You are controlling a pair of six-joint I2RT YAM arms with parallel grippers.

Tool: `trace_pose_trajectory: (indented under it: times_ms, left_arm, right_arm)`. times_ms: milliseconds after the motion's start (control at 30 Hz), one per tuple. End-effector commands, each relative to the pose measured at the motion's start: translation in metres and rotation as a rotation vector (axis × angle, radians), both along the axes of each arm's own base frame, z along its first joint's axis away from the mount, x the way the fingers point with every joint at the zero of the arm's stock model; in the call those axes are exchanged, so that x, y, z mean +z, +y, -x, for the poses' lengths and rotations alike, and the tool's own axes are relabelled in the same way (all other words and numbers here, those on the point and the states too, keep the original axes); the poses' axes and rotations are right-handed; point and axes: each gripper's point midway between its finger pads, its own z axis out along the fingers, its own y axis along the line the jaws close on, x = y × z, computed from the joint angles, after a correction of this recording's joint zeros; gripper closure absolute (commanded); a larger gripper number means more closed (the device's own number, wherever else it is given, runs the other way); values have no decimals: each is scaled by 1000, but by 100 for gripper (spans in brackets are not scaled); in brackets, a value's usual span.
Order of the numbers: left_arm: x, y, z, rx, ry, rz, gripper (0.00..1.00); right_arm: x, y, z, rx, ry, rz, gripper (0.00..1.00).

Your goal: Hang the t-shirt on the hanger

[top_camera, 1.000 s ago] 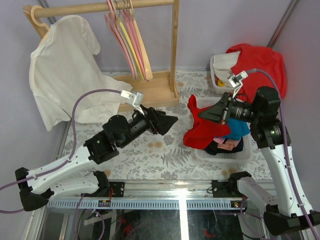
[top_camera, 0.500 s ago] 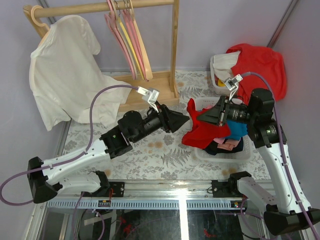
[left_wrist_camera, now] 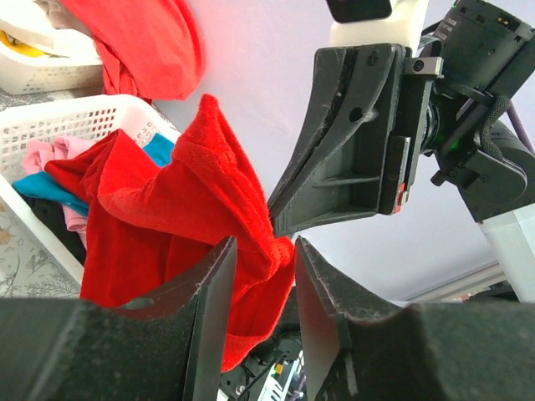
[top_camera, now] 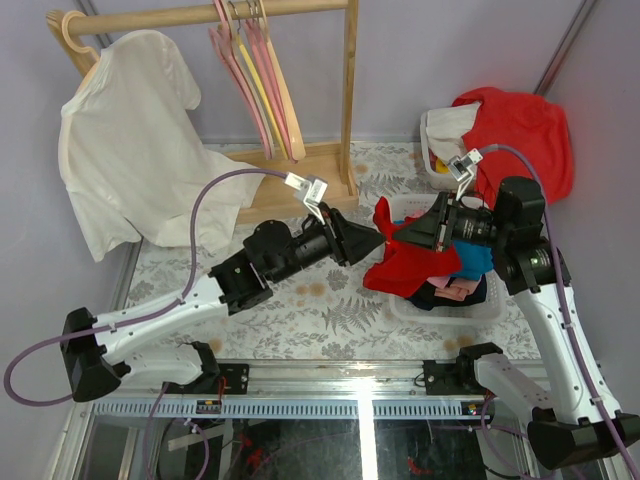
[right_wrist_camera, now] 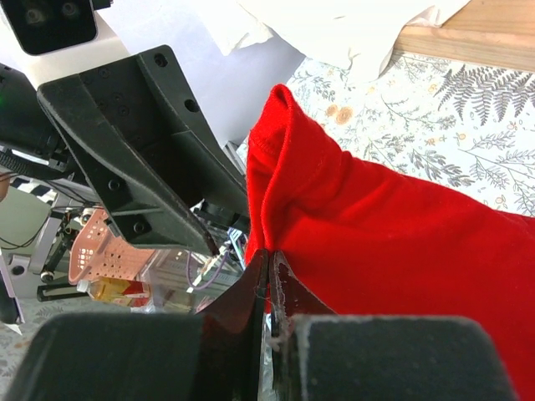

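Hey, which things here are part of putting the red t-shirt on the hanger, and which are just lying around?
Job: red t-shirt, pinched by the right gripper; left gripper, jaws around a fold; wooden hanger on the rail.
Lying about: white t-shirt; pink hangers; yellow hanger; basket; red-orange garment.

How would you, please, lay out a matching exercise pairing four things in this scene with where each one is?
Things:
1. red t-shirt
2. white t-shirt
3. pink hangers
4. white basket

Places:
A. bare, hooked on the middle of the rail
B. pinched in the right gripper
C. on the table, holding clothes
D. spread out at the rail's left end

Pairs: 1-B, 2-D, 3-A, 4-C
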Motion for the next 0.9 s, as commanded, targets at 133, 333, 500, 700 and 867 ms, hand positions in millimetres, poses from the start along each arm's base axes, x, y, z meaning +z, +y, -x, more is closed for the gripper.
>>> trace_pose_trajectory:
  times_ms: [133, 333, 500, 700, 867]
  left_arm:
    - [6, -15, 2, -50, -13, 39, 64]
    - [-6, -18, -1, -40, 3, 16, 76]
    - [-8, -23, -2, -48, 8, 6, 100]
    - [-3, 6, -15, 91, 12, -84, 100]
    - [13, 53, -27, 274, 8, -164, 100]
  right_arm:
    - [-1, 4, 1, 21, 35, -20, 100]
    - [0, 5, -1, 24, 33, -26, 100]
    - [0, 5, -1, 26, 34, -26, 100]
    - [-9, -1, -2, -19, 27, 38, 100]
    - [-16, -12, -8, -98, 15, 113, 100]
